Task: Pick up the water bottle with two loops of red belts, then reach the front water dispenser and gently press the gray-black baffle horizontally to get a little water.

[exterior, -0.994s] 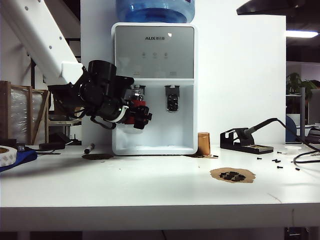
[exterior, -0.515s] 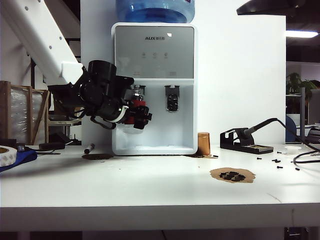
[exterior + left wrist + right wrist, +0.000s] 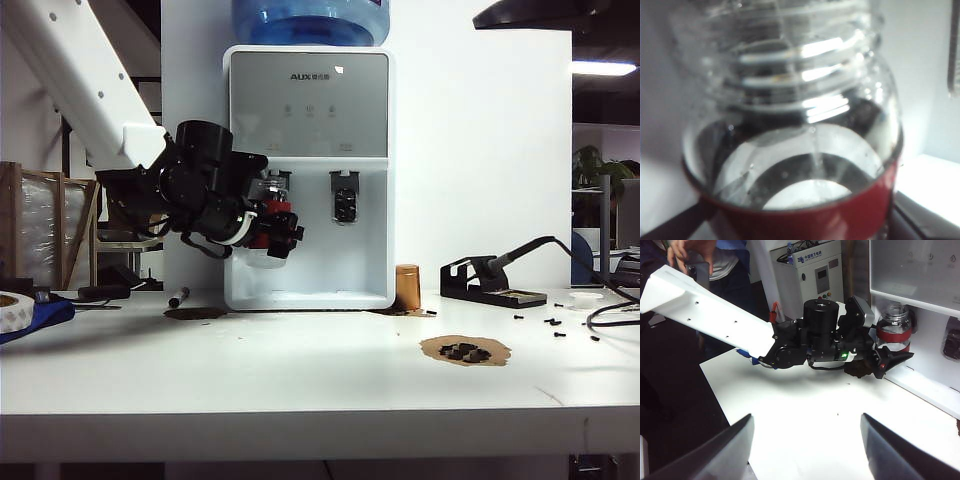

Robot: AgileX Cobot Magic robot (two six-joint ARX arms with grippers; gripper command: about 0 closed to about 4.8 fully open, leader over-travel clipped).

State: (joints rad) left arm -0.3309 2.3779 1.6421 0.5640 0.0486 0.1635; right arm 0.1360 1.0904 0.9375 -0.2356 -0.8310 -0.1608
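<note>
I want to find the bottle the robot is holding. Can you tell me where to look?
Find the big white water dispenser with the blue jug on top. In its recess, by the left-hand dark lever, the left end effector grips a clear glass water bottle. Its red bands set it apart from the small brown cylinder standing on the table.

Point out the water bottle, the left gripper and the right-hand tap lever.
water bottle (image 3: 894,333): right wrist view, on its red band.
left gripper (image 3: 888,358): right wrist view, between the jaws' tips.
right-hand tap lever (image 3: 345,204): exterior view, its dark face.
</note>
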